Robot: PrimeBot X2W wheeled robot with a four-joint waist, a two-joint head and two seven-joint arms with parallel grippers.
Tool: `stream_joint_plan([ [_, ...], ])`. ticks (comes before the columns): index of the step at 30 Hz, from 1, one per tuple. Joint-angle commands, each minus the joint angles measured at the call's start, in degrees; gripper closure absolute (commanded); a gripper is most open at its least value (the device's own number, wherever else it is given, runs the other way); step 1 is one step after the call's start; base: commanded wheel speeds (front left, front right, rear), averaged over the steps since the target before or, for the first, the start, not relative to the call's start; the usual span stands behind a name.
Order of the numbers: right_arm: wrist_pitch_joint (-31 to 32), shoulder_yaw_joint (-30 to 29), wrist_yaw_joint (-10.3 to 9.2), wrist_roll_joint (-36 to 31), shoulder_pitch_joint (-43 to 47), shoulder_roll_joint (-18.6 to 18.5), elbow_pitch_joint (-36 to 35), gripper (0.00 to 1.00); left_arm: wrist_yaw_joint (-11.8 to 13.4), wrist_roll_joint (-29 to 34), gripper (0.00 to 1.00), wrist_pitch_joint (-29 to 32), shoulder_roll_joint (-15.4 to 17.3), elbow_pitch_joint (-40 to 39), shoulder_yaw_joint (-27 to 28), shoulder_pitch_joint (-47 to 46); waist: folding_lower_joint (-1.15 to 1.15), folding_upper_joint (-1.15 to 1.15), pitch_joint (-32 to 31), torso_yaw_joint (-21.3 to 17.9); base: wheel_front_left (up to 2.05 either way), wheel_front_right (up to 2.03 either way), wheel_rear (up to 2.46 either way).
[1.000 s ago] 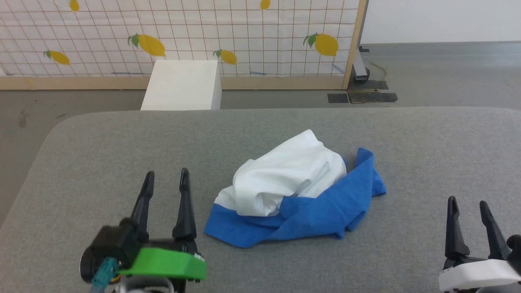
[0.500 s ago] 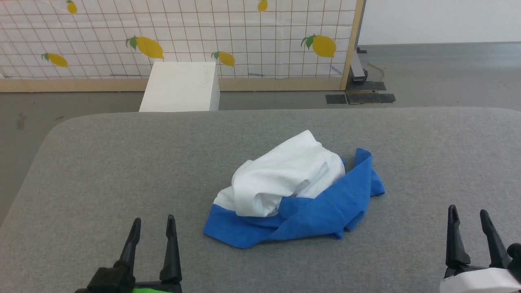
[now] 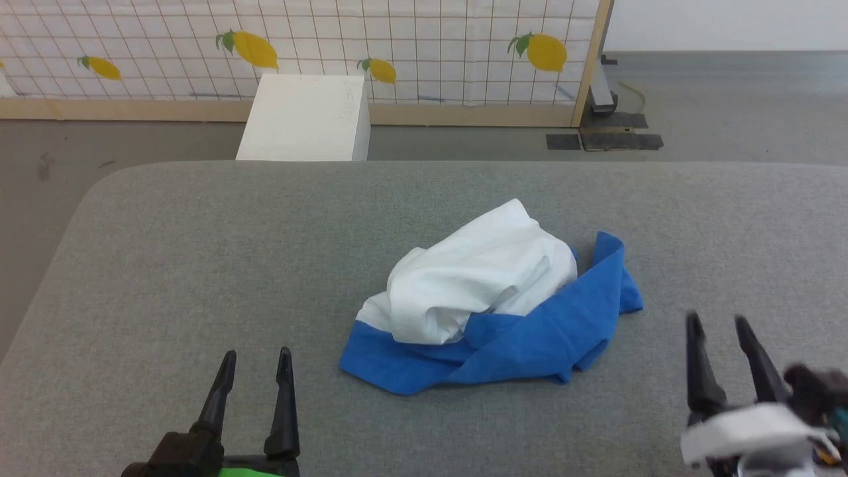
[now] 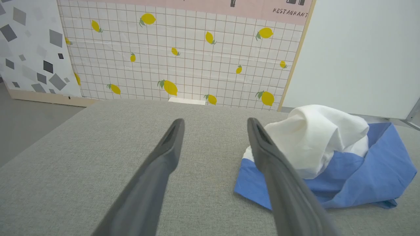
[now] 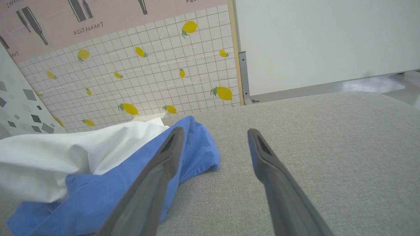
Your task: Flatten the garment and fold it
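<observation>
While the soft white-and-blue T-shirt (image 3: 490, 298) lies bunched, the left gripper (image 3: 257, 354) and right gripper (image 3: 717, 321) hang with fingers apart. Each should pinch a blue edge and pull outward.

bench (image 3: 199, 252): grey fabric top | floor (image 3: 729, 106): grey | screen (image 3: 430, 46): white grid, lemon print, wood frame | white box (image 3: 305, 119) before it

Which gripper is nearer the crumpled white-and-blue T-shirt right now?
Right, narrowly: the right gripper sits just right of the white-and-blue T-shirt; the left gripper sits off its near-left corner.
</observation>
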Motion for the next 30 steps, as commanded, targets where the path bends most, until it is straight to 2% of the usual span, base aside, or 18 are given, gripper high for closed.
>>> stream_joint_plan([
  [1,1.59,0.56,-0.08,-0.75,-2.67,0.02,-0.7,0.0,-0.05,-0.4,0.0,-0.21,-0.3,-0.29,-0.05,-1.22,0.0,0.0,0.54,-0.04,0.0,0.0,0.0],
  [4,8.98,1.67,-0.08,-1.27,-6.7,-1.35,-3.02,0.0,0.3,-0.92,0.0,-0.21,-0.32,-0.51,-0.76,-1.95,0.0,0.0,1.55,0.23,0.0,0.0,0.0],
  [12,29.11,3.2,-0.08,4.29,-15.74,-9.71,-5.31,0.0,0.93,-1.82,0.0,-0.21,-0.33,-0.16,-2.91,-4.2,0.0,0.0,5.1,2.42,0.0,0.0,0.0],
  [15,36.18,5.3,-0.08,4.84,-19.4,-13.8,-4.84,0.0,0.98,-1.97,0.0,-0.21,-0.33,-0.15,-3.61,-5.18,0.0,0.0,7.03,3.52,0.0,0.0,0.0],
  [21,52.05,9.4,-0.08,9.01,-24.55,-18.65,0.14,0.0,1.03,-2.73,0.0,-0.21,-0.33,0.08,-5.24,-7.57,0.0,0.0,10.79,6.06,0.0,0.0,0.0],
  [25,58.77,10.97,-0.08,11.37,-27.25,-20.99,2.58,0.0,1.03,-3.6,0.0,-0.21,-0.33,0.64,-6.61,-9.57,0.0,0.0,13.53,8.24,0.0,0.0,0.0],
  [30,61.15,13.6,-0.08,11.8,-28.5,-23.1,5.65,0.0,1.47,-4.32,0.0,-0.22,-0.33,1.07,-8.38,-11.05,0.0,0.0,15.95,10.85,0.0,0.0,0.0],
])
